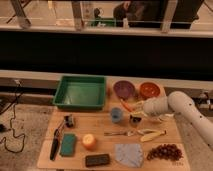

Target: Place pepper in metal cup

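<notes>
while the pepper (127,105) sits as a slim orange-red streak betw. the purple bowl (124,89) and the blue cup (116,115), slanting down-right, its lower end meets the tip of the gripper (135,111). metal cup (135,119) stands upright just below that tip, right beside the blue cup, nothing orange seen inside it.

arm (172,105): white, comes in from the lower right edge, climbs to a rounded bend approx. level w/ the orange bowl (149,90), then runs left w/ a slight downward slant over the table (170,127). wrist end points left, over the metal cup's far rim.

gripper: fingers drawn together, no gap. pepper's end is at the fingertips, but can't tell if it's pinched or only touching. can't tell either if the pepper lies on the wood or is lifted off it.

further out: green tray (80,92) at back left, purple + orange bowls side by side at back right. metal utensil (120,133) lies in front of the cups, yellow banana-like piece (152,135) to its right. front row, l to r: black-handled tool (54,145), green sponge (68,144), round orange obj. (89,141), dark block (97,159), grey cloth (128,154), grapes (164,151). small dark item (69,120) near the tray's front left corner.
</notes>
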You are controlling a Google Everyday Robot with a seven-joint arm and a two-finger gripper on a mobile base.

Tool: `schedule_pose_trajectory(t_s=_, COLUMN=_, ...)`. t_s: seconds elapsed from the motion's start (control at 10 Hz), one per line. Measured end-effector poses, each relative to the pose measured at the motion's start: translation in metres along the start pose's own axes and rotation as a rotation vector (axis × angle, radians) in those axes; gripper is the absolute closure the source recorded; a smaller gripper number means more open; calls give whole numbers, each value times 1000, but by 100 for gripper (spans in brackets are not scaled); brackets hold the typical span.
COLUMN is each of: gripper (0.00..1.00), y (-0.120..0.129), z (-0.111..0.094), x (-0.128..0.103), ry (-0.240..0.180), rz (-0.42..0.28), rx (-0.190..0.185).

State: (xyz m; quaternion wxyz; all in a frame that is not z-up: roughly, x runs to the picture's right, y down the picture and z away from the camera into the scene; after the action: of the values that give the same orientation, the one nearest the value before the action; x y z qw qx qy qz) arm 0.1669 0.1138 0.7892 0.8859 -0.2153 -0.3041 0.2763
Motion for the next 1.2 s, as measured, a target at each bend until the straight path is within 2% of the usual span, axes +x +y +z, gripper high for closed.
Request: schedule_pose_trajectory(t_s=1.2, gripper=100, y=1, z=2, x=-1, ry=2, rz=-3, rx=-3)
